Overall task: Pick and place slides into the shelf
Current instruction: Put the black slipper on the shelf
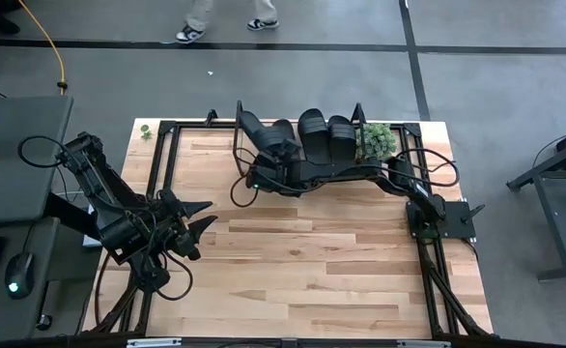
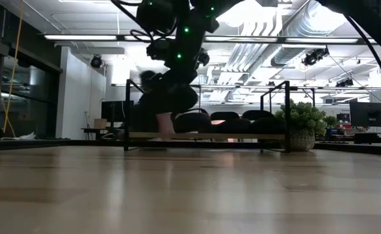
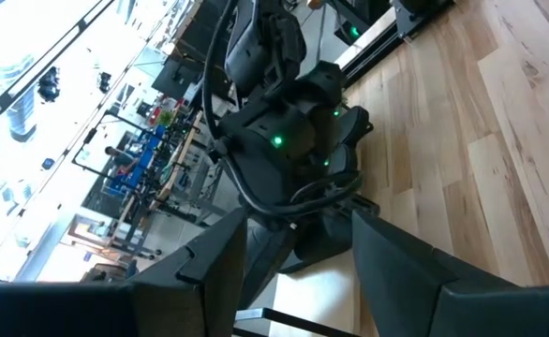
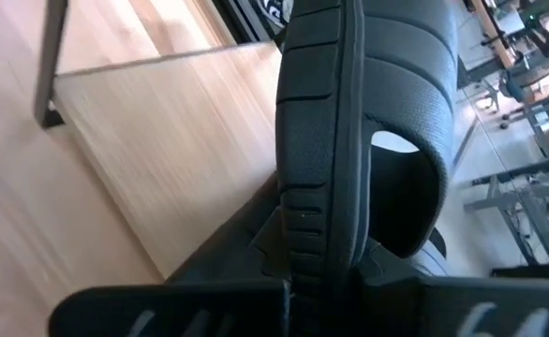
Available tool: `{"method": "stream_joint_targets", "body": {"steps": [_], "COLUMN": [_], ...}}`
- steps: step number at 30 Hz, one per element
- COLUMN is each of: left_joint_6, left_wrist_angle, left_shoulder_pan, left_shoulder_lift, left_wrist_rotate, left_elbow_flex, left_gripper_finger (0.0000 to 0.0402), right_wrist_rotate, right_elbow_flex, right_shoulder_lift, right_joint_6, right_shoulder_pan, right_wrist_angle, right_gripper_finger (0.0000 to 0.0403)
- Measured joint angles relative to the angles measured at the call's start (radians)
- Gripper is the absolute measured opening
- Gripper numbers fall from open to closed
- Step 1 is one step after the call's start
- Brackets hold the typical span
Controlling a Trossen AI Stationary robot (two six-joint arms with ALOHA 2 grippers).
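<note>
So the right jaws [image 1: 257, 166] are clamped tight on the edge of a slide [image 4: 349, 140], which is held tilted over the left end of the shelf [image 2: 207, 136]. Three more slides [image 1: 324, 133] are already parked side by side on the shelf board, next to a small potted plant [image 1: 377, 140]. Left jaws [image 1: 204, 215] are hung partly open with nothing in them, over the desk [image 1: 312, 271], a pale wood plank top. Grey floor is seen around it, and somebody's feet [image 1: 225, 29] at the far edge.
</note>
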Motion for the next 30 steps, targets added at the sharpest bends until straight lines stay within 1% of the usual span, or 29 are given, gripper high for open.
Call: {"method": "stream_joint_targets", "body": {"steps": [3,10,14,19,22,27,30], "left_joint_6": [0.000,0.000,0.000,-0.002,-0.003,-0.008,-0.022], "left_wrist_angle": [0.000,0.001,0.002,0.002,0.002,0.002,0.002], "left_shoulder_pan": [0.000,0.000,0.000,0.000,0.000,0.000,0.005], "left_shoulder_lift": [0.000,0.000,0.000,0.000,0.000,0.000,0.000], "left_wrist_rotate": [0.000,0.000,0.000,0.009,0.012,0.016,0.016], "left_elbow_flex": [0.000,0.000,0.000,0.000,0.000,0.000,0.000], "left_gripper_finger": [0.0177,0.0177,0.0177,0.0177,0.0177,0.0177,0.0177], "right_wrist_rotate": [-0.018,-0.022,-0.025,-0.017,0.009,0.019,0.019], "right_elbow_flex": [0.002,0.002,0.002,0.075,0.134,0.196,0.219], "right_shoulder_lift": [0.000,0.000,0.000,0.002,0.003,0.002,0.002], "right_joint_6": [-0.011,-0.011,-0.011,0.072,0.121,0.142,0.153], "right_shoulder_pan": [0.000,0.003,0.004,0.004,0.004,0.019,0.037], "right_wrist_angle": [0.023,0.023,-0.011,-0.215,-0.358,-0.449,-0.474], "right_gripper_finger": [0.0006,0.0006,0.0006,0.0007,0.0007,0.0007,0.0007]}}
